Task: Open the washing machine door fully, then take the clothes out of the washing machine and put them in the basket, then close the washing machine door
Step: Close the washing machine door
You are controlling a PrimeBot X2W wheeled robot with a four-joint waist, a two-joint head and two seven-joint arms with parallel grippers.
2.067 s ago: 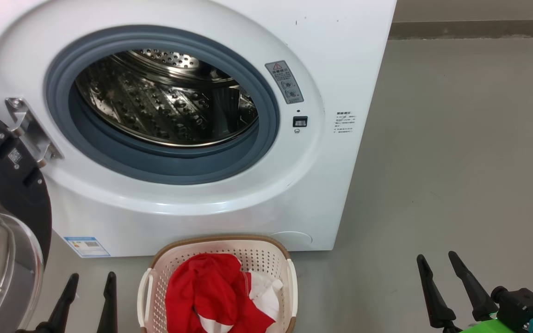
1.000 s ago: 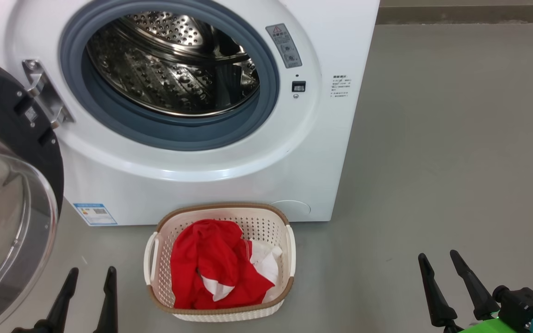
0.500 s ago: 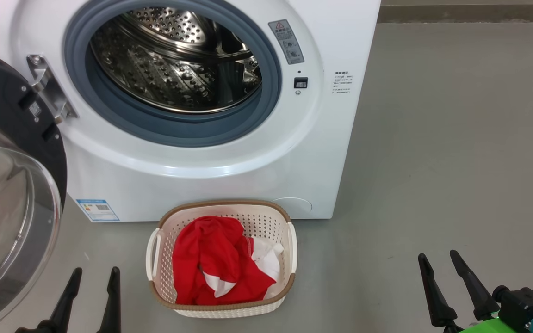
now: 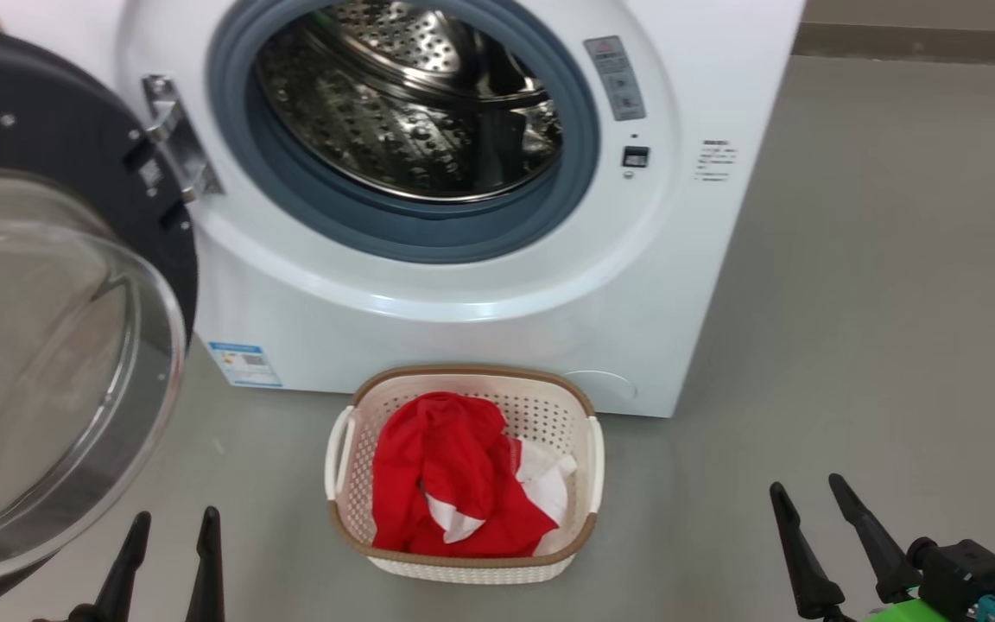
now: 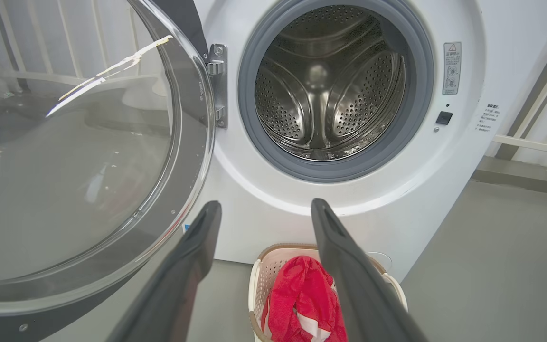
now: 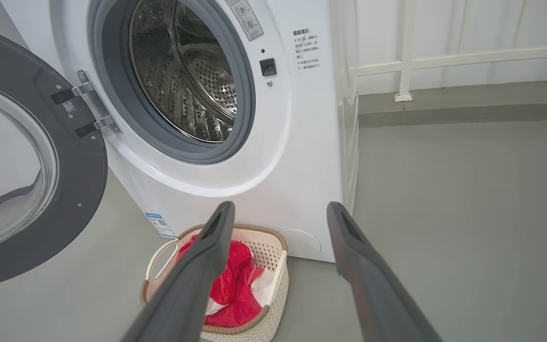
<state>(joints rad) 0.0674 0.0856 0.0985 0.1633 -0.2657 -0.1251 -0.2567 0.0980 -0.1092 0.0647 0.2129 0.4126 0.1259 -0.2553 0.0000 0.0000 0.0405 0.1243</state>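
Grey floor point(image 4: 852, 302) w/ washing machine point(image 4: 480, 328), drum point(image 4: 411, 104) seen empty; washing machine door point(image 4: 57, 363) swung wide at left. Just in front, basket point(image 4: 463, 373) is set, clothes point(image 4: 454, 484) inside. Fingers held apart, empty, on left gripper point(image 4: 175, 514) & right gripper point(image 4: 805, 482). Risk: door could be left unlatched if pushed weakly or off-centre.

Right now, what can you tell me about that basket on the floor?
The basket is small, rectangular, cream plastic with perforated walls, a brown woven-look rim and a white handle on each side. It stands upright on the grey floor before the washer, holding red and white clothes.
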